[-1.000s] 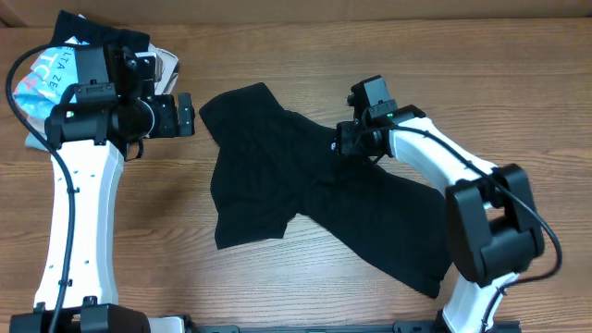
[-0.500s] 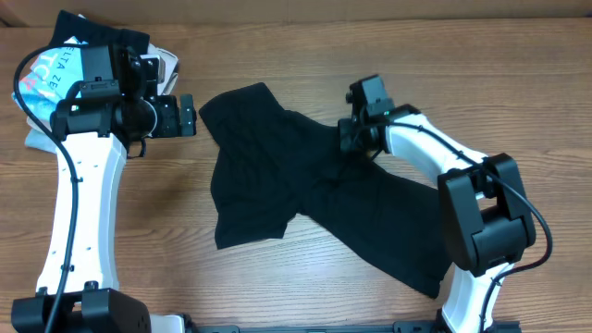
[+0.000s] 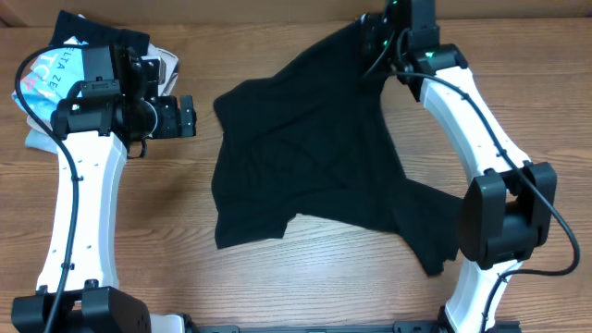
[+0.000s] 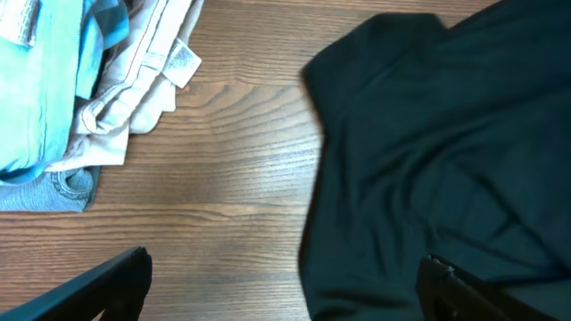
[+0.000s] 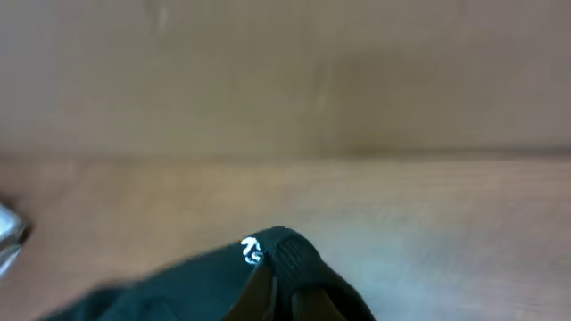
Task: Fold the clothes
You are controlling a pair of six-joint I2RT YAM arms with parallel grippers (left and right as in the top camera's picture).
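The black shirt (image 3: 305, 157) lies spread over the middle of the table, its upper part drawn up toward the far edge. My right gripper (image 3: 375, 42) holds that raised part, shut on a ribbed fold of the shirt (image 5: 178, 285) next to the small white logo (image 5: 252, 252). In the right wrist view the pinched fabric bulges over the right gripper (image 5: 287, 299). My left gripper (image 3: 190, 116) hovers open just left of the shirt's left sleeve. Its open jaws (image 4: 281, 285) straddle bare wood and the edge of the shirt (image 4: 446, 152), touching nothing.
A pile of other clothes sits at the far left: a light blue tee (image 3: 51, 74) (image 4: 45, 89) and beige folded garments (image 3: 166, 63) (image 4: 143, 80). A brown wall (image 5: 285, 71) rises along the table's far edge, close behind the right gripper.
The right gripper shut on the shirt near its logo and pulled it up and toward the far edge, stretching the fabric out. The left arm has stayed put.
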